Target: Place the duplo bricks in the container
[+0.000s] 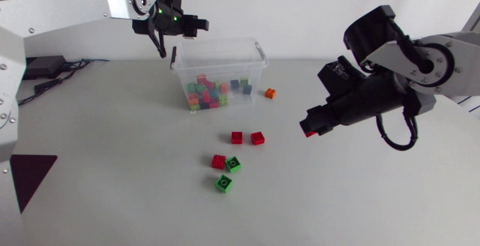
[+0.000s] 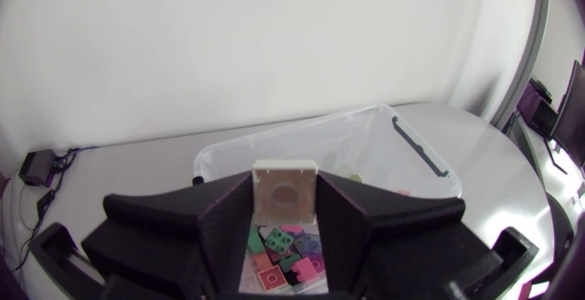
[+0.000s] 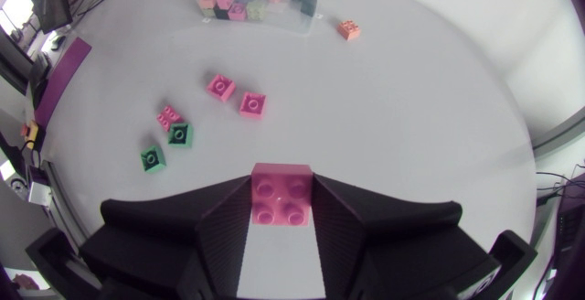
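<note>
A clear plastic container (image 1: 255, 57) at the back middle holds several coloured duplo bricks (image 1: 210, 92). My left gripper (image 1: 173, 54) hangs over its left rim, shut on a cream brick (image 2: 284, 183), with the container (image 2: 416, 149) right below. At mid right my right gripper (image 1: 308, 128) is raised over the table, shut on a red brick (image 3: 281, 199). Loose on the table lie two red bricks (image 1: 237, 137) (image 1: 257, 138), a third red one (image 1: 218, 161), two green ones (image 1: 234, 164) (image 1: 223, 184) and an orange one (image 1: 270, 93) beside the container.
A black box with cables (image 1: 41, 67) lies at the back left. A dark purple patch (image 1: 30, 175) sits at the table's left edge. Bare tabletop stretches between the loose bricks and the front edge.
</note>
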You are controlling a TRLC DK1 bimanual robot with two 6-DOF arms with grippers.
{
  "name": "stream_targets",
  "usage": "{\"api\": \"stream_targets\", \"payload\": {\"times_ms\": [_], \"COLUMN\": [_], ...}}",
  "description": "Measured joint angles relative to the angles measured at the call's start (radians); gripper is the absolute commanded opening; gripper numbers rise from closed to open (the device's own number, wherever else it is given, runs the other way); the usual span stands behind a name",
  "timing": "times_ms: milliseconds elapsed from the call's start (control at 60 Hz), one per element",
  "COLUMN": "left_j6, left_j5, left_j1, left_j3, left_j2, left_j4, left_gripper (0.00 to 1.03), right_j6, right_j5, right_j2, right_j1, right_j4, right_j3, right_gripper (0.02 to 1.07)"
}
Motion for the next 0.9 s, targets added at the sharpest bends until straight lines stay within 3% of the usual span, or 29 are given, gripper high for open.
{"api": "stream_targets", "payload": {"times_ms": [83,200,250,483,900], "left_j6": [0.000,0.000,0.000,0.000,0.006], "left_j5": [-0.008,-0.011,-0.011,-0.011,-0.011], "left_j1": [-0.001,-0.001,-0.001,-0.004,-0.044], "left_j3": [0.058,0.110,0.110,0.066,-0.273], "left_j2": [0.027,0.068,0.074,0.053,-0.256], "left_j4": [-0.045,-0.077,-0.085,-0.097,-0.058], "left_gripper": [0.52,0.90,0.99,0.99,0.99], "right_j6": [0.000,0.000,0.000,0.000,0.003], "right_j5": [0.000,0.000,0.000,0.000,0.001], "right_j2": [0.006,0.008,0.008,0.008,0.058], "right_j1": [0.001,0.001,0.001,0.014,0.035], "right_j4": [0.000,0.000,0.000,0.000,0.006], "right_j3": [0.000,0.000,0.000,0.016,0.166], "right_gripper": [0.27,0.27,0.27,0.27,0.27]}}
